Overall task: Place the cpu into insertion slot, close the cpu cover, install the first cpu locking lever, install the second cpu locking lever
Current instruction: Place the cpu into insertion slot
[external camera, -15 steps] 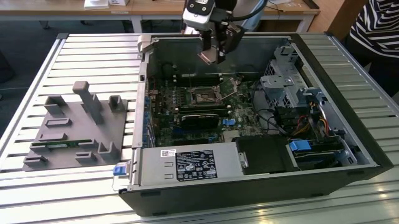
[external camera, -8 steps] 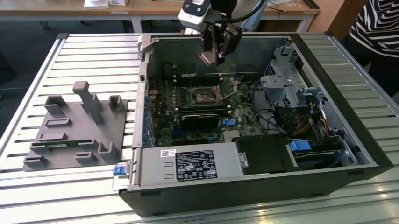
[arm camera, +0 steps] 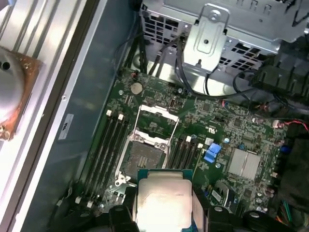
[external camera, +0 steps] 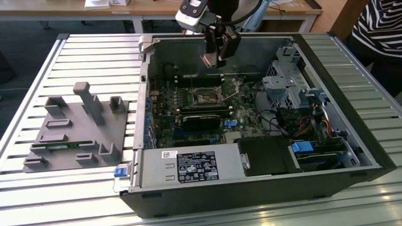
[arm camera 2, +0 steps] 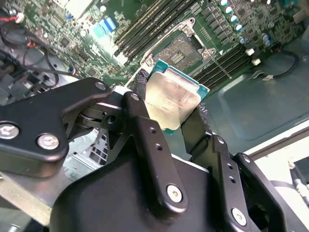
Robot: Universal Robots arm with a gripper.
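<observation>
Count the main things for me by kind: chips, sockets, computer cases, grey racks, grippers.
cpu: 1, held in the gripper
insertion slot: 1, empty
computer case: 1, open
grey rack: 1
gripper: 1
Total: 5

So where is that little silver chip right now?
In the exterior view the cpu sits clamped in the end effector, in the air over the open computer case, above the empty insertion slot.

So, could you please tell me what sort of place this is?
Probably a robotics lab or workshop: an opened computer case lies on a slatted metal table, a grey fixture block beside it, and the end effector holds the cpu over it.
</observation>
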